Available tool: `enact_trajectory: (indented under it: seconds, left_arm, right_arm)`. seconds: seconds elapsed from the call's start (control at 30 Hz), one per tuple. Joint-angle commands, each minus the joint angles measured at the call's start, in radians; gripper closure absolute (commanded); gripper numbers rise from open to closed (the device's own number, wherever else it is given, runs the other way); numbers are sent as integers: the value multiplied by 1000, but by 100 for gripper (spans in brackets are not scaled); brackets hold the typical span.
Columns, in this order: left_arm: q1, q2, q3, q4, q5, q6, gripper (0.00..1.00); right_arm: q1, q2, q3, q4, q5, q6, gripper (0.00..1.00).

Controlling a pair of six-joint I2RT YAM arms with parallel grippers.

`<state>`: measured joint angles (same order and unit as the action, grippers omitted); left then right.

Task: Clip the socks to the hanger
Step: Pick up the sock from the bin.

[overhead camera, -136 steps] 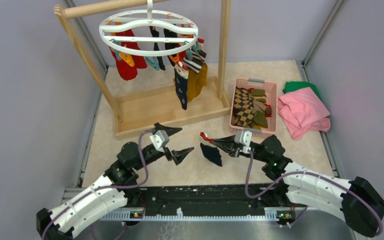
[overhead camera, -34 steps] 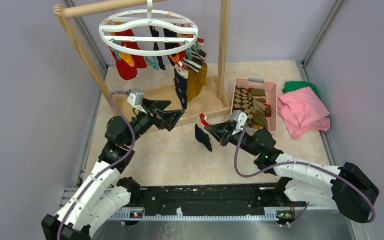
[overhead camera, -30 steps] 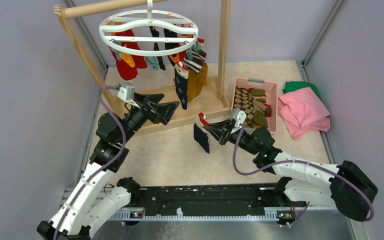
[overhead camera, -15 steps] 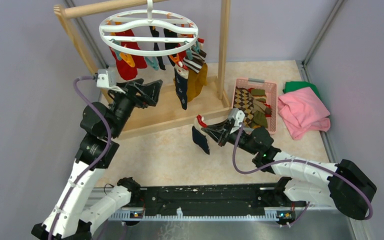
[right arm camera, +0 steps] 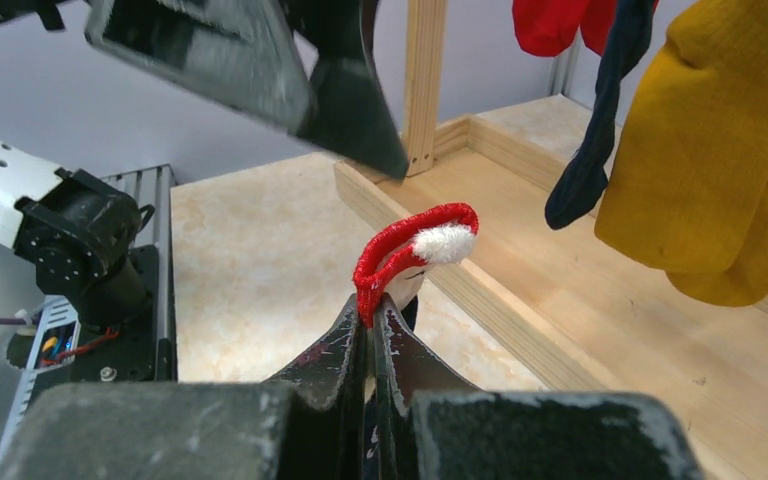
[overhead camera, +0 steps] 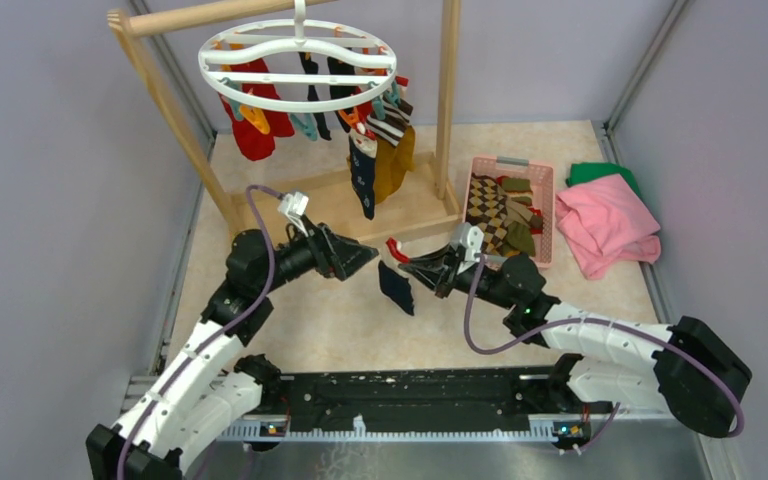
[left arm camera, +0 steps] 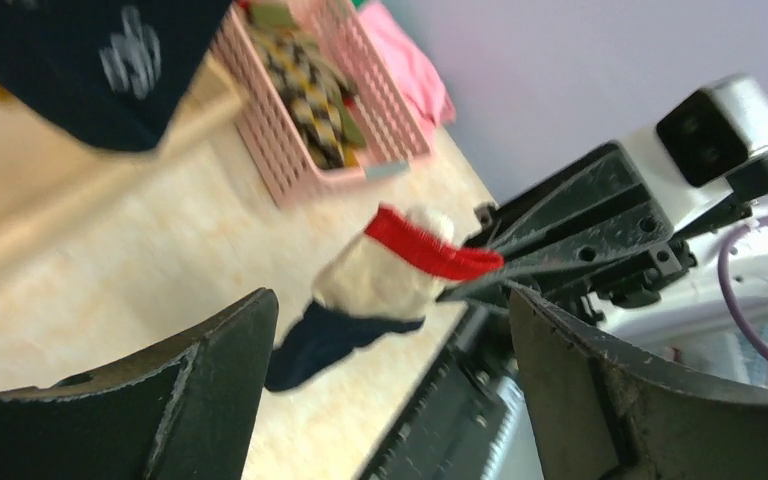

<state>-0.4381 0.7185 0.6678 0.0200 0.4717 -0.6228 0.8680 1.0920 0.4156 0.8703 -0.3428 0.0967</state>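
Right end effector (overhead camera: 400, 264) pinched shut on navy sock (overhead camera: 397, 287) at red cuff (right arm camera: 410, 232); sock soft, light, limp, so left end effector (overhead camera: 365, 262), jaws wide, should prob. grab cuff edge adj.

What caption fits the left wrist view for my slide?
Open left fingers frame the red-cuffed navy sock pinched in the right arm's fingers, pink basket behind.
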Motion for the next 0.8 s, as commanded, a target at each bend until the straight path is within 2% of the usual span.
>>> enact_trajectory:
  seconds: [0.0,0.17,0.33,0.53,0.77]
  left_arm:
    - [0,25,-114,199,172,-244,8]
    - [-24,46,-213,354,121,-413,2]
    - [-74,126,-242,450,84,-489,1]
    - [-122,208,-235,476,36,-500,1]
    - [-129,223,-241,483,2,-496,4]
  right_arm:
    - [28,17,45,-3,23,-55,100]
    - [34,32,50,-14,56,-74,100]
    - [62,64,73,-43,61,-123,100]
    - [112,78,91,-77,67,-189,100]
    - [133,85,95,-108,59,-232,100]
